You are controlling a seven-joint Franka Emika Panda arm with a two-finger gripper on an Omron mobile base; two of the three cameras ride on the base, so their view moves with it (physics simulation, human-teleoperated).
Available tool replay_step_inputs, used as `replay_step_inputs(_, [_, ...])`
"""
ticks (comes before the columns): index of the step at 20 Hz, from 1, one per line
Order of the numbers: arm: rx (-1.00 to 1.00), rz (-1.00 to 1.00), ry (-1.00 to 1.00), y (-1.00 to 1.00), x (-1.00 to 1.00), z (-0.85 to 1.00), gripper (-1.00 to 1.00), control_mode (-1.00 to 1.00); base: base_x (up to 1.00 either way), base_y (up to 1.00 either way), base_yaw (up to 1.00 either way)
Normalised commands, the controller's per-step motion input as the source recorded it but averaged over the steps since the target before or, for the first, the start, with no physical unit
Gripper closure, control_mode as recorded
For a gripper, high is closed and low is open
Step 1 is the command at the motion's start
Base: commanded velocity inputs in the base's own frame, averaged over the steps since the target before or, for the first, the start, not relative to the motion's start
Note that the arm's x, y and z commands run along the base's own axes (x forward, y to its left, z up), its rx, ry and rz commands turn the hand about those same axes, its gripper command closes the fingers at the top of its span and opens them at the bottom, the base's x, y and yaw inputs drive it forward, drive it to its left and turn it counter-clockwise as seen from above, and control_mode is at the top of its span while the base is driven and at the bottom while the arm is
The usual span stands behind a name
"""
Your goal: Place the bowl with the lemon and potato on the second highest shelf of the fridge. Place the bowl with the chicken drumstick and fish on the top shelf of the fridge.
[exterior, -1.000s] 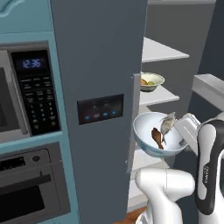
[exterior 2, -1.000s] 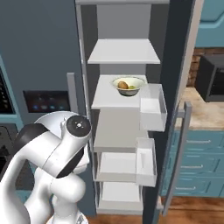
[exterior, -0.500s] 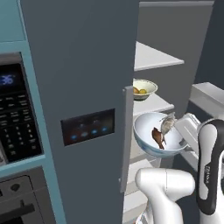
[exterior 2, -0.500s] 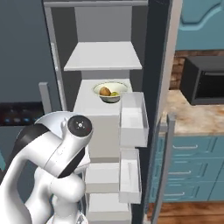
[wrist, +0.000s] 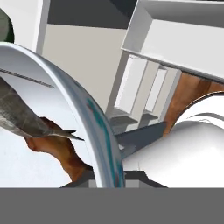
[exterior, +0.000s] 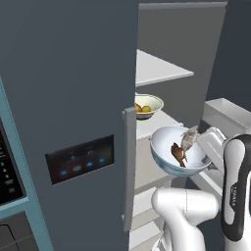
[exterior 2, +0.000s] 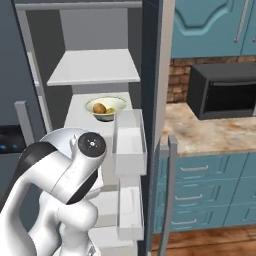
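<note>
The end effector (wrist: 109, 175) is pinched on the rim of the blue-grey bowl (exterior: 169, 159), held tilted in the air before the open fridge, below the cream bowl's level. The fish (exterior: 188, 139) and the drumstick (exterior: 177, 153) lie inside it, touching. The cream bowl (exterior 2: 105, 107) with the potato (exterior 2: 99, 108) and the lemon (exterior 2: 110, 111) sits on the second shelf (exterior 2: 80, 107), under the bare top shelf (exterior 2: 95, 66).
</note>
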Motion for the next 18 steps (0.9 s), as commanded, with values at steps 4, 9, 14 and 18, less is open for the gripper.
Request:
replay_step_inputs(4, [-0.05,-0.10,-0.18,0.00,0.05,0.23,1.00,-1.00,0.11,0.00,-0.04])
replay_step_inputs(9, [-0.01,-0.21,-0.26,0.00,-0.03,0.77,1.00,-1.00,0.00,0.00,0.00])
replay_step_inputs(14, [-0.04,-0.18,-0.21,0.00,0.06,0.96,1.00,-1.00,0.00,0.00,0.00])
replay_step_inputs(18, [-0.07,-0.17,-0.20,0.00,0.15,1.00,1.00,-1.00,0.00,0.00,0.00])
